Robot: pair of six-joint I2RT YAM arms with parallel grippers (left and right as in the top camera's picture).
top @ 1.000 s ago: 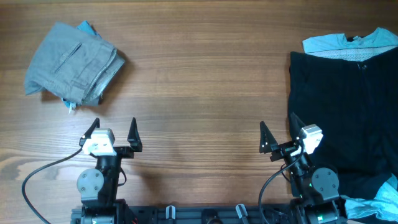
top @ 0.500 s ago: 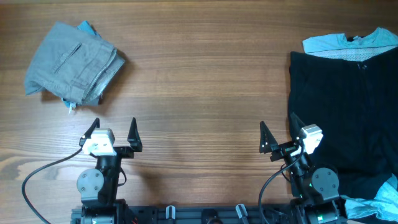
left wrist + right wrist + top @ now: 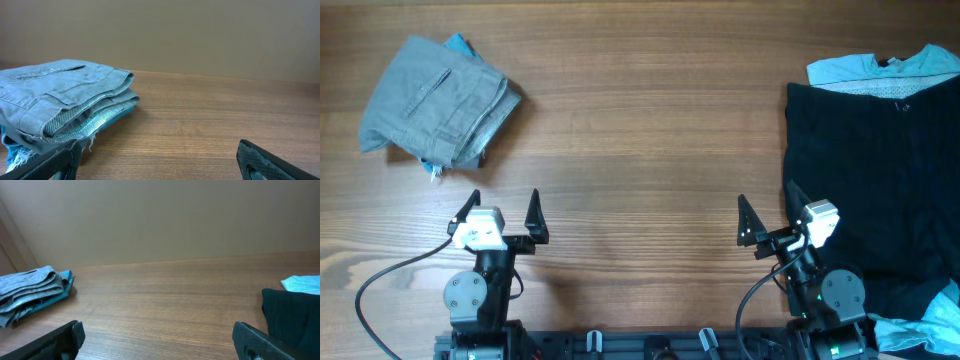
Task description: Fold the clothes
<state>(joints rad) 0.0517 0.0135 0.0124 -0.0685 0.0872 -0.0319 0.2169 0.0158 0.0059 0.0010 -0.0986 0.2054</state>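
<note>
Overhead, left claw point(image 3: 503, 200) and right claw point(image 3: 766, 197) gape empty; the grey shorts point(image 3: 435, 100) look soft and limp, best pinched at the waistband point(image 3: 90, 100).

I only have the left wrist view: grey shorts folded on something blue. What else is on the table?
Observer: Overhead shows a black garment spread flat on the right side.
Operator: Is the right pincer holding it?
Observer: No, the right pincer is open and empty, at the garment's edge.
Operator: Anything else there?
Observer: A light blue cloth shows at the garment's far edge.
</note>
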